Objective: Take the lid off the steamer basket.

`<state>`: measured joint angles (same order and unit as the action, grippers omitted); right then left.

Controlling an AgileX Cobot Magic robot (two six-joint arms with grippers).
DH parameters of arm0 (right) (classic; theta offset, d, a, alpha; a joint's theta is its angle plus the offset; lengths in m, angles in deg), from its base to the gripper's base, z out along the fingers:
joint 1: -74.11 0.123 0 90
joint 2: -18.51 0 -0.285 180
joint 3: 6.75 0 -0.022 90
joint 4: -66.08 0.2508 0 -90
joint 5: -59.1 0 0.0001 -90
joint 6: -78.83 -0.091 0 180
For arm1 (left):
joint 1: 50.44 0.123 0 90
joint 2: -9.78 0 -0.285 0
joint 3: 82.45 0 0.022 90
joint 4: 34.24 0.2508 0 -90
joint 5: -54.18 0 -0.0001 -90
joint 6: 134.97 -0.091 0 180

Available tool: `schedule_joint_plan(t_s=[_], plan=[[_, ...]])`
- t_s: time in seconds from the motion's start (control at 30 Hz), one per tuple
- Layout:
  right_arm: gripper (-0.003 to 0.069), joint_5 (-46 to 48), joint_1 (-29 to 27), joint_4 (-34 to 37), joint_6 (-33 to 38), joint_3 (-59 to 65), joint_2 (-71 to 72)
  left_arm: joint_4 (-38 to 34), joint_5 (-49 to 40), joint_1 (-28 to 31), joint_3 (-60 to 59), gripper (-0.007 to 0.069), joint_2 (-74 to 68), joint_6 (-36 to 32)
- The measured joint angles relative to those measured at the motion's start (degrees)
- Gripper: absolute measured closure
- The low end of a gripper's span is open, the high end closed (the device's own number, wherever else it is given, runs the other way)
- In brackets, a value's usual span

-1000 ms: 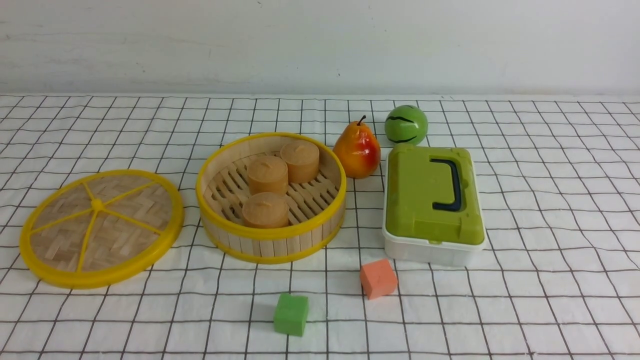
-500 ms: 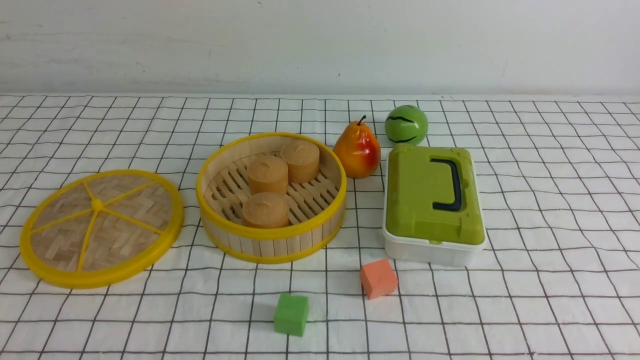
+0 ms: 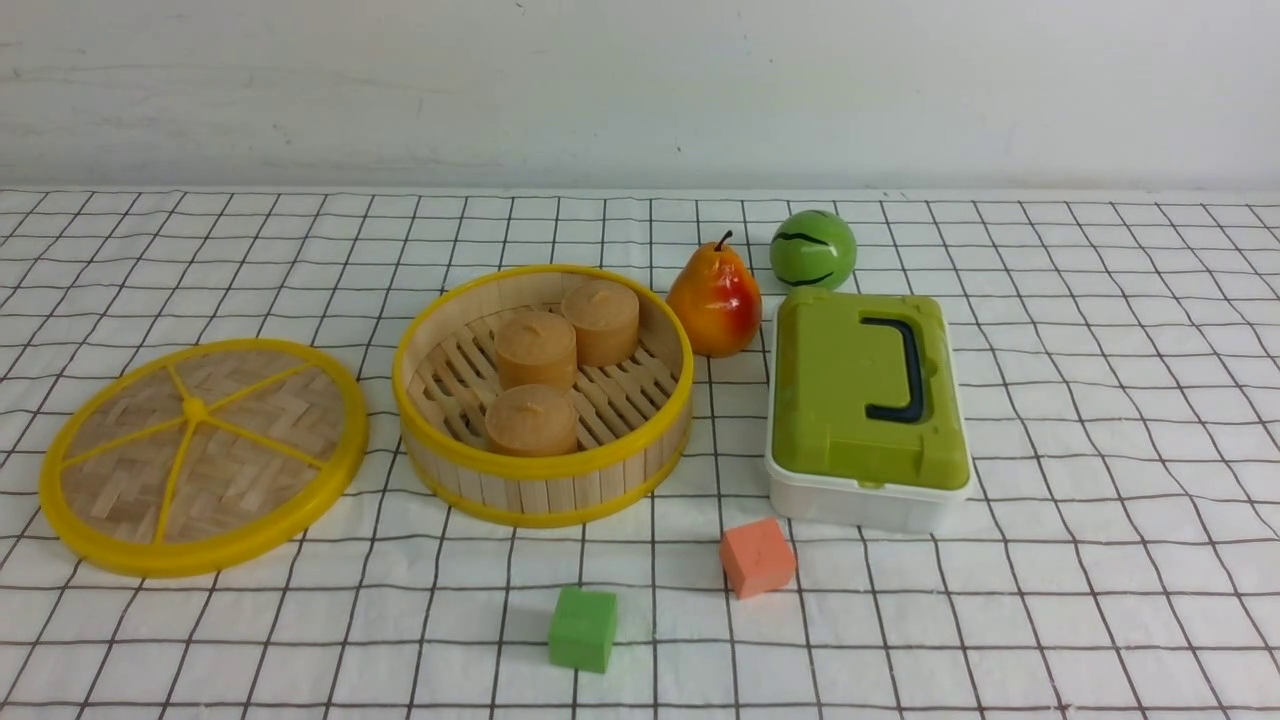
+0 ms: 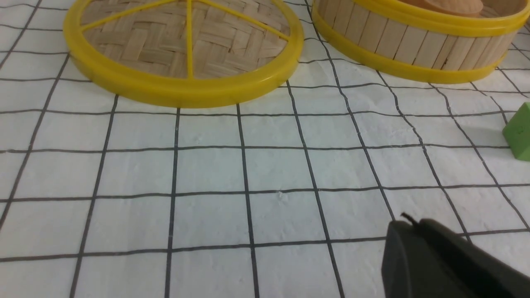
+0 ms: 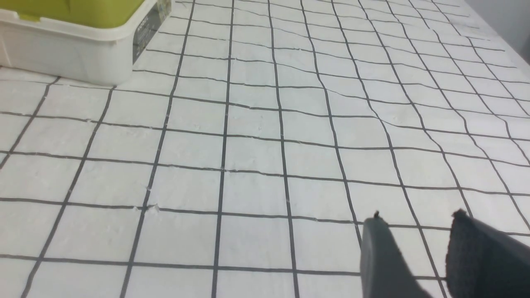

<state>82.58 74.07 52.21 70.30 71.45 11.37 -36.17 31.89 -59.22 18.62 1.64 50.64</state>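
Lid (image 3: 203,456) lies flat toward the table's left edge, off the steamer basket (image 3: 543,393) — job looks done. Right gripper (image 5: 414,231) slightly open and empty; left gripper's (image 4: 418,240) state, can't tell.

Cut off at the frame edges

Left pincer (image 4: 439,256) shows two dark fingers, perhaps closed; lid (image 4: 182,89) and basket (image 4: 414,45) lose their far parts; green cube (image 4: 519,132) and box (image 5: 78,45) are cropped.

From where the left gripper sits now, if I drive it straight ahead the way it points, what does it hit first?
Probably bare tablecloth first; past that, the near rim of the lid lying flat beside the steamer basket. Only two dark fingers of the left gripper show, so the exact line is uncertain.
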Motion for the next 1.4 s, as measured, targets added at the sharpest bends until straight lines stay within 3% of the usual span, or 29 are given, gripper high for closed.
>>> schedule_joint_plan(t_s=[1.4], plan=[[0.0419,0.0,0.0,0.0,0.0,0.0,0.0,0.0,0.0,-0.02,0.0,0.0587,0.0,0.0]])
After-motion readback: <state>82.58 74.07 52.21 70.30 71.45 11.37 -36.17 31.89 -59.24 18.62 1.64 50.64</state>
